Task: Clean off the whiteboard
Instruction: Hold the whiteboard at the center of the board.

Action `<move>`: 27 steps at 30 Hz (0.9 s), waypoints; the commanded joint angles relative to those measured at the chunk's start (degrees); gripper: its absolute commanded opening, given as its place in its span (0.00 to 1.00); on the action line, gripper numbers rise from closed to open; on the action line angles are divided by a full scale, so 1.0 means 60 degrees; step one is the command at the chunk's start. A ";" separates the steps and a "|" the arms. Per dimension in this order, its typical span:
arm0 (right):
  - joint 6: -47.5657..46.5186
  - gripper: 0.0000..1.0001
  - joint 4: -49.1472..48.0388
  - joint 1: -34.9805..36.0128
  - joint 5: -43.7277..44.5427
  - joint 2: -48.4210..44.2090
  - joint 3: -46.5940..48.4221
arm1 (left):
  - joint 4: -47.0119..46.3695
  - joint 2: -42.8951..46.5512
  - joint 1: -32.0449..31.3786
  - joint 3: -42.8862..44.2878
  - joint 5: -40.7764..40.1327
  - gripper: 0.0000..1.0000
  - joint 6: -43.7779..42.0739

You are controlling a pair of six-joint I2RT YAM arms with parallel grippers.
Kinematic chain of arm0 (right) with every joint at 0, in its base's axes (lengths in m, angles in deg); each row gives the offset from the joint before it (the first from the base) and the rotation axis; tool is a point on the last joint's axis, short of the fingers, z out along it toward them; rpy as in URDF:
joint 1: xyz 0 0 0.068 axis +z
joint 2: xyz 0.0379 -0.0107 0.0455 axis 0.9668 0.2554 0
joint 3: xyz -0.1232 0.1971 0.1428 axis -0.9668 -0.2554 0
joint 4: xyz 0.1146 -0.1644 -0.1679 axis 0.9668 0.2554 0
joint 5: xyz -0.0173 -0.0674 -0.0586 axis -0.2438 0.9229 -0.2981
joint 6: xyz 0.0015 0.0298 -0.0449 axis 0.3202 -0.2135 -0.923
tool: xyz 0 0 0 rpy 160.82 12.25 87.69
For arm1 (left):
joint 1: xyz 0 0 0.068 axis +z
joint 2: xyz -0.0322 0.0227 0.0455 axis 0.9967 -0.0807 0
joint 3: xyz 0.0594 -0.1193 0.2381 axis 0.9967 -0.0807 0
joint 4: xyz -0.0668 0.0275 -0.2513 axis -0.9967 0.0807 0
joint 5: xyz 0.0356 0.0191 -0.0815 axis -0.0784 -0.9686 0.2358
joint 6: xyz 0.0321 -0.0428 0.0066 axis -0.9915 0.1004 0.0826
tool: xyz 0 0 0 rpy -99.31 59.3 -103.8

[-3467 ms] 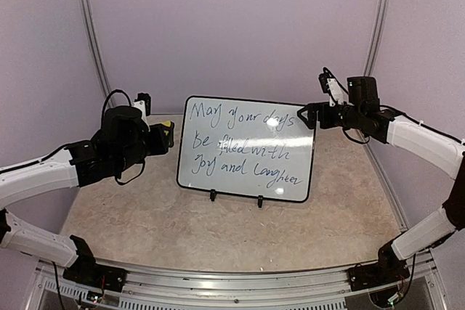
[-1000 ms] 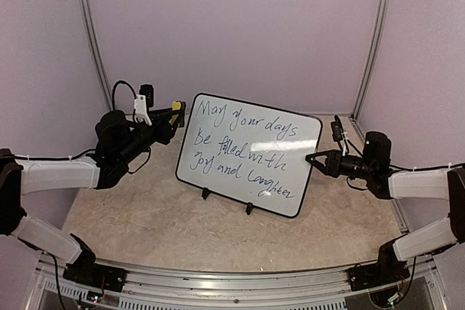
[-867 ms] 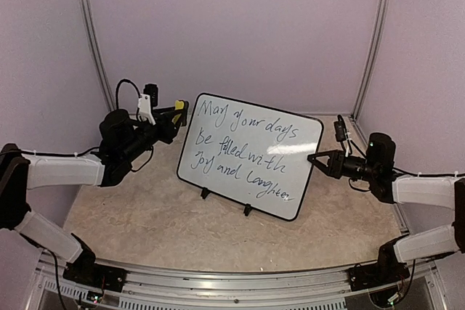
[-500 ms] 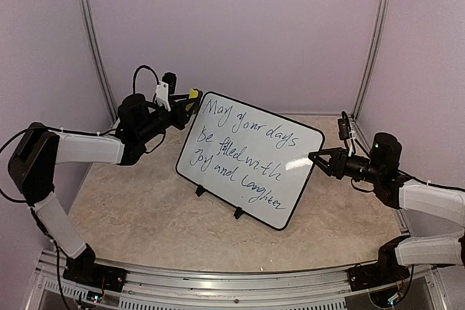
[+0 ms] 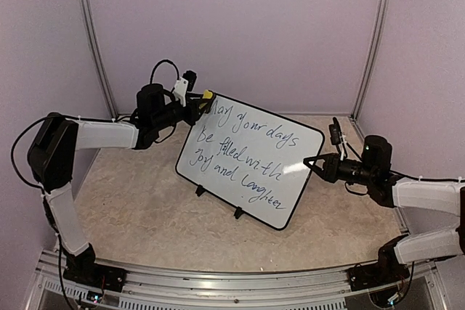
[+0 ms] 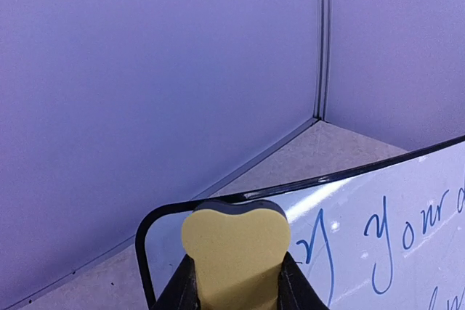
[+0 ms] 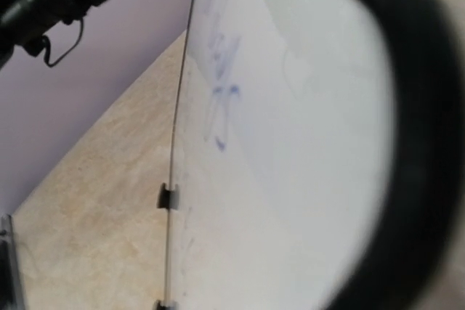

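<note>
Board (image 5: 251, 165) stands on its feet (image 5: 200, 191) on the table (image 5: 131, 212), tipped back and skewed, right end nearer the arms. It carries three lines of blue writing. Left gripper (image 5: 203, 99) pinches a yellow eraser (image 6: 235, 248) between its fingers, with the pad at the board's top-left corner (hiding most of the first letter). Right gripper (image 5: 311, 162) sits at the board's right edge. Its wrist view is mostly blurred board, so can't tell how its jaws stand.

The whiteboard (image 5: 247, 159) reads "May your days be filled with Joy and Laughter".
</note>
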 commanded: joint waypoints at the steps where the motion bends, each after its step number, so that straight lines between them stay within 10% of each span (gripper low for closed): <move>1: -0.0240 0.12 -0.0477 0.0118 0.0101 -0.0075 -0.0052 | 0.0853 -0.0218 0.0109 0.0261 0.0238 0.25 -0.0390; 10: -0.1075 0.35 0.0019 0.0125 -0.0518 0.0276 0.0823 | 0.0939 -0.0036 0.0184 0.0057 0.0392 0.24 -0.0407; 16: -0.2061 0.98 0.3047 0.0117 0.0972 -0.0416 0.2157 | 0.0631 0.0297 0.0360 -0.0320 0.0347 0.24 -0.0101; 27: -0.4385 0.98 0.9306 0.0081 0.1962 0.1801 0.8539 | 0.0437 0.0441 0.0570 -0.0375 0.0699 0.24 0.0252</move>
